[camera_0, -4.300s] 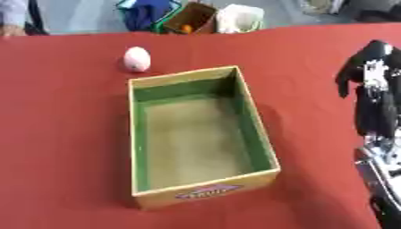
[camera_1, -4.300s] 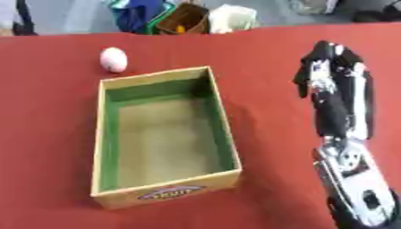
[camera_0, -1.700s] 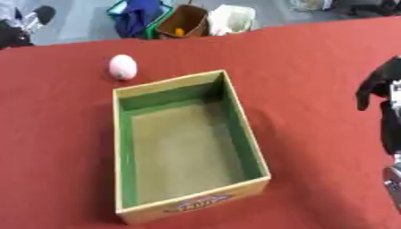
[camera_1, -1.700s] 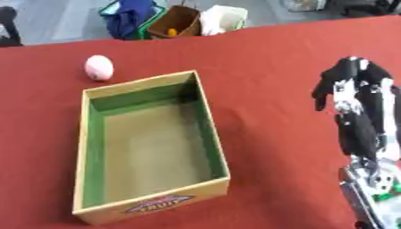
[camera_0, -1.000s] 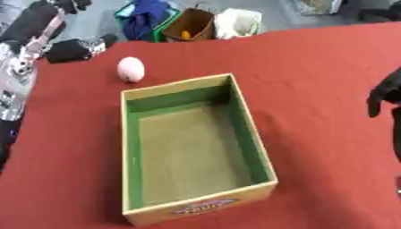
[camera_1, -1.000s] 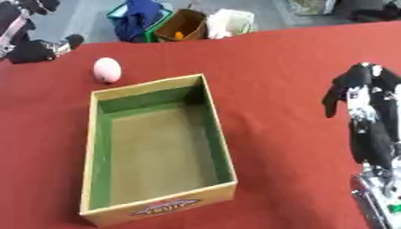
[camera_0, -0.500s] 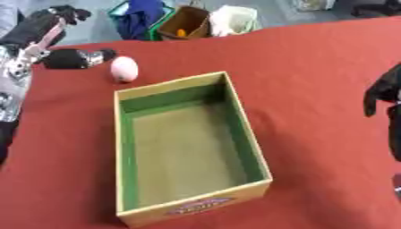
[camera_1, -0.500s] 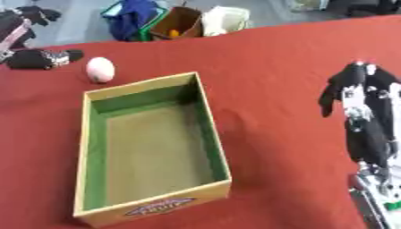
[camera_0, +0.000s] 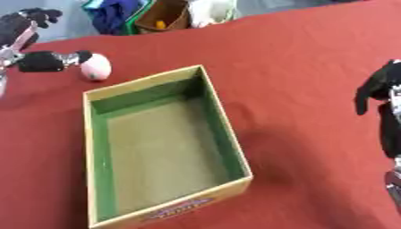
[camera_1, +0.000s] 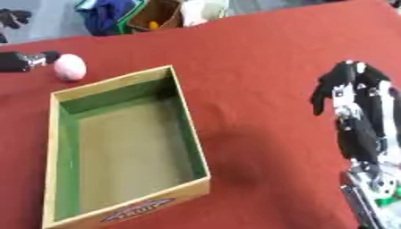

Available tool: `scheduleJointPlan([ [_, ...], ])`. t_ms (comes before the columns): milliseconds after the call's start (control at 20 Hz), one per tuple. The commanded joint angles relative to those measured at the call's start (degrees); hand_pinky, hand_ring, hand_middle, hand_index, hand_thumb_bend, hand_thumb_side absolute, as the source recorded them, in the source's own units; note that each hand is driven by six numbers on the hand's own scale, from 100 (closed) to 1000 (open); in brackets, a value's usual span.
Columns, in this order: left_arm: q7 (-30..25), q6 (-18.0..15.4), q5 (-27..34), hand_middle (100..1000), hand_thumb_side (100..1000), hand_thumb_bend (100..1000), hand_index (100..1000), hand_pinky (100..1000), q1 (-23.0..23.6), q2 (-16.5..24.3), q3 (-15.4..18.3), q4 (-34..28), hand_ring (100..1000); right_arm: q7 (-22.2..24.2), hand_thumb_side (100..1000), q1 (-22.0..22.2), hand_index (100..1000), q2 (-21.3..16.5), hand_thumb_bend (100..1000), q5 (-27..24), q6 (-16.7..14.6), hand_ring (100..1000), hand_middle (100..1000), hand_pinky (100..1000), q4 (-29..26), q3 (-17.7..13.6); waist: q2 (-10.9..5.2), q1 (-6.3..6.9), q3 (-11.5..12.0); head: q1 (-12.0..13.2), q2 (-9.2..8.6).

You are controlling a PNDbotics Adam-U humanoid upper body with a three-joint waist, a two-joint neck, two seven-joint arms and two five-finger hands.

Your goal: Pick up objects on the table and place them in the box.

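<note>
A pale pink egg-shaped object (camera_0: 96, 67) lies on the red table just beyond the far left corner of the box. The cardboard box (camera_0: 228, 134) has a green lining, stands open in the middle and holds nothing. My left hand (camera_0: 40, 61) comes in from the upper left; it is open, with its thumb tip at the egg's left side and its fingers (camera_0: 27, 23) raised farther back, not closed round the egg. My right hand (camera_1: 354, 91) hovers open at the right, fingers up, well away from the box.
Beyond the table's far edge lie a blue cloth bundle (camera_0: 116, 14), a brown container with something orange in it (camera_0: 166, 18) and a white bag (camera_0: 208, 9). Red tablecloth (camera_0: 297, 67) stretches between the box and my right hand.
My left hand has come in from the upper left and brought its thumb up to the egg. The right hand has hardly moved; the camera has shifted slightly.
</note>
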Motion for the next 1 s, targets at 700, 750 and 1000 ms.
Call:
scheduleJointPlan([
  [700, 1.21, -1.59, 5.79, 766, 680, 696, 893, 619, -2.67, 3.29, 2.78, 5.34, 788, 0.35, 504, -1.60, 495, -1.56, 100, 0.94, -0.35, 328, 356, 155, -1.21, 0.33, 0.71, -0.83, -1.42, 4.39, -3.23],
  [750, 0.50, -2.09, 6.71, 764, 673, 703, 888, 622, -2.73, 3.26, 2.68, 5.15, 787, 0.39, 503, -1.61, 494, -1.54, 100, 0.95, -0.28, 328, 356, 155, -1.21, 0.37, 0.70, -0.85, -1.39, 4.34, -3.28],
  [1000, -1.72, -2.96, 10.21, 758, 664, 711, 884, 624, -2.82, 3.03, 2.79, 5.52, 783, 0.46, 502, -1.69, 494, -1.46, 100, 0.90, -0.15, 327, 355, 155, -1.21, 0.53, 0.75, -0.66, -1.93, 4.28, -3.77],
])
